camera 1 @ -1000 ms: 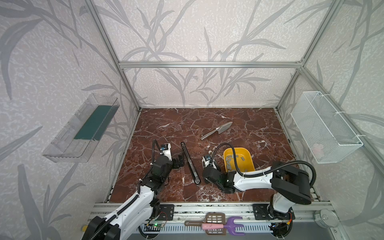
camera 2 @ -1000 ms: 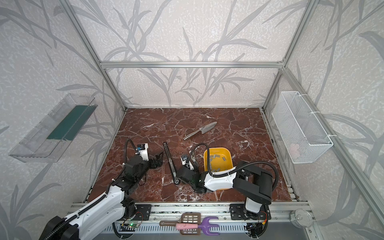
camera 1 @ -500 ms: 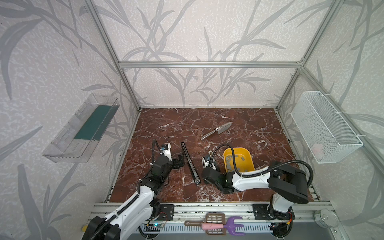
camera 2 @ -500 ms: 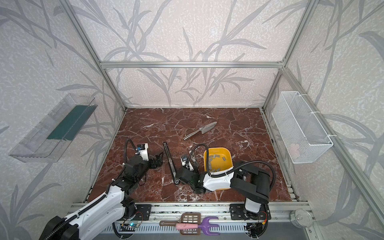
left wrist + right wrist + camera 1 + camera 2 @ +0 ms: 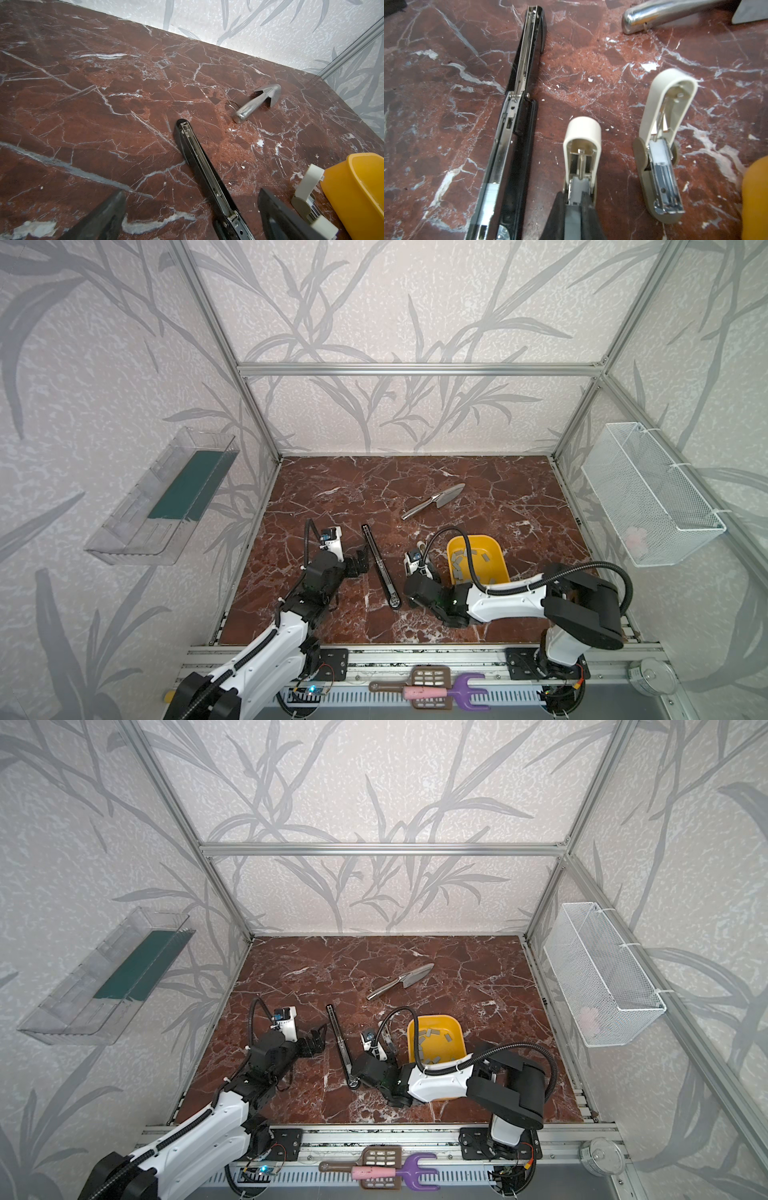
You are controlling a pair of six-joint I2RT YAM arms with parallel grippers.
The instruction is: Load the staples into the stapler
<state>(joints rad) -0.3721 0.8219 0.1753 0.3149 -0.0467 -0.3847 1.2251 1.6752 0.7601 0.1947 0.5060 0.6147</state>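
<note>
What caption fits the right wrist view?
Right gripper, shut, at an open beige stapler beside a long black stapler.

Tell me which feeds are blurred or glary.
Right wrist view: soft throughout, right gripper blurred at the frame edge, glare on the trowel. Left wrist view: sharper; left gripper out of focus. Both top views: evenly lit, staples tiny.
</note>
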